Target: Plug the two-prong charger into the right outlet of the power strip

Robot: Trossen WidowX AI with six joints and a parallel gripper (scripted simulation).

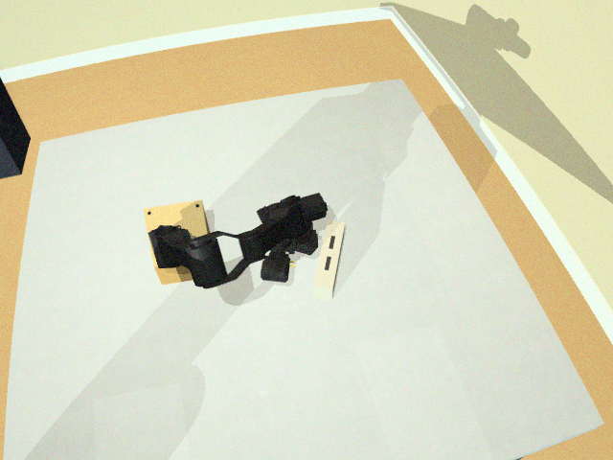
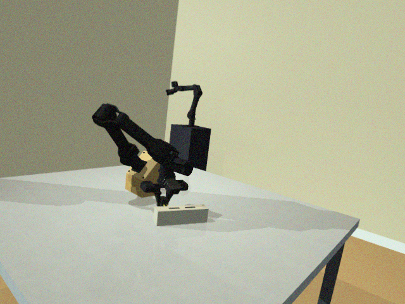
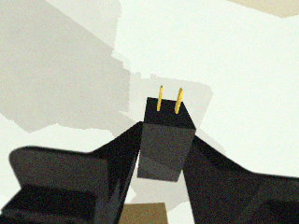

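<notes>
My gripper (image 3: 160,128) (image 1: 290,258) (image 2: 163,197) is shut on the black two-prong charger (image 3: 164,149) (image 2: 163,201). Its two yellow prongs (image 3: 169,100) point away from the wrist, down toward the table. The cream power strip (image 1: 324,285) (image 2: 180,216) lies on the table with two dark outlets on its top face (image 1: 331,241) (image 1: 328,263) (image 2: 189,206) (image 2: 174,208). The gripper hangs low just beside the strip on the arm's side, near the left outlet as the exterior view shows it. The strip is almost out of the wrist view, which shows only a corner of it at the top right edge, with table and shadows past the prongs.
The arm stands on a tan base block (image 1: 170,215) (image 2: 138,184) behind the strip. A dark box (image 2: 191,145) (image 1: 11,138) with a second small arm stands off the table's far corner. The grey table top (image 1: 396,321) (image 2: 98,255) ends at edges on the right.
</notes>
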